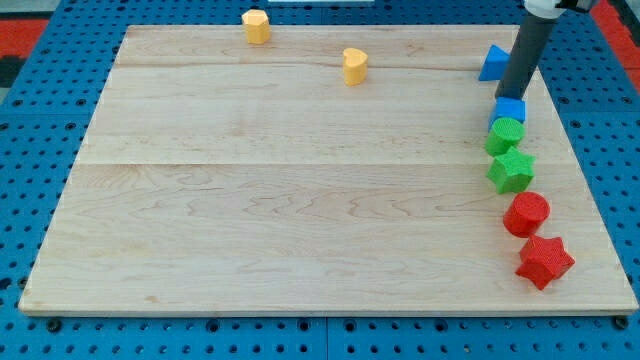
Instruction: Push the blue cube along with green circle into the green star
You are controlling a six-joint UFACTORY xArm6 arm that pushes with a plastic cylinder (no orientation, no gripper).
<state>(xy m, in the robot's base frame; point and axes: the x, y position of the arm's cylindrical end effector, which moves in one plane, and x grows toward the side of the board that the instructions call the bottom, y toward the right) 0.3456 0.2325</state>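
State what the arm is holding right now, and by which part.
Nothing is held: the arm ends in a bare rod. My tip sits against the top side of the blue cube, which touches the green circle; the green star is just below.

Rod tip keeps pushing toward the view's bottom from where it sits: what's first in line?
My tip sits at the top edge of the blue cube, apparently touching it. So the cube is met first, then the green circle and green star just below.

Rod (527, 50) top cut off; blue triangle (491, 64) maybe partly hidden.
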